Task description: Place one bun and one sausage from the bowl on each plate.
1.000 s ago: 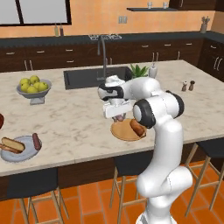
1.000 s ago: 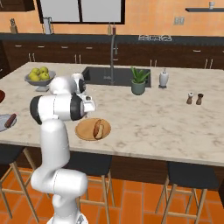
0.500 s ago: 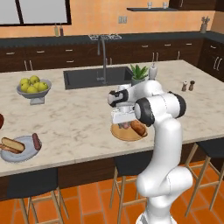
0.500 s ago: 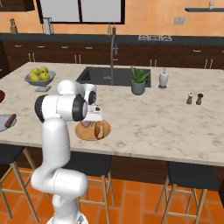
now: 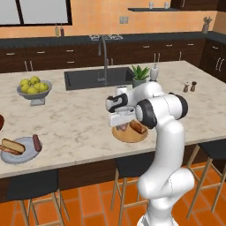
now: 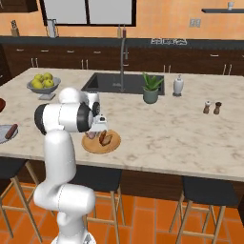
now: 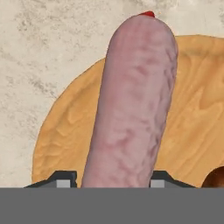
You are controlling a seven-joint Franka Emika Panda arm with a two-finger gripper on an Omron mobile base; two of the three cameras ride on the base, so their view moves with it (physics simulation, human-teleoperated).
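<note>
A pale pink sausage [image 7: 135, 100] runs up the middle of the hand view, and my gripper [image 7: 111, 179] is shut on its near end, a dark fingertip on each side. It hangs just above the tan wooden plate [image 7: 197, 131]. In the left base view my gripper [image 5: 121, 126] is low over the tan plate [image 5: 128, 136], beside a bun [image 5: 138, 128] lying on it. The right base view shows the plate [image 6: 101, 144], the bun [image 6: 106, 138] and the sausage [image 6: 90, 136]. The grey plate [image 5: 23, 152] at far left holds a bun [image 5: 11, 146] and a sausage [image 5: 36, 142]. The dark bowl [image 5: 1, 122] is cut by the left edge.
A grey pedestal bowl of yellow-green apples [image 5: 34, 87] stands at the back left. The sink [image 5: 88, 78] with its tap, a potted plant [image 5: 140, 75] and a soap bottle are behind the tan plate. Salt and pepper shakers [image 5: 189, 86] stand at the right. Stools line the counter's front edge.
My gripper has come down and a little toward the counter's front with the sausage, from above the tan plate to just over its surface beside the bun.
</note>
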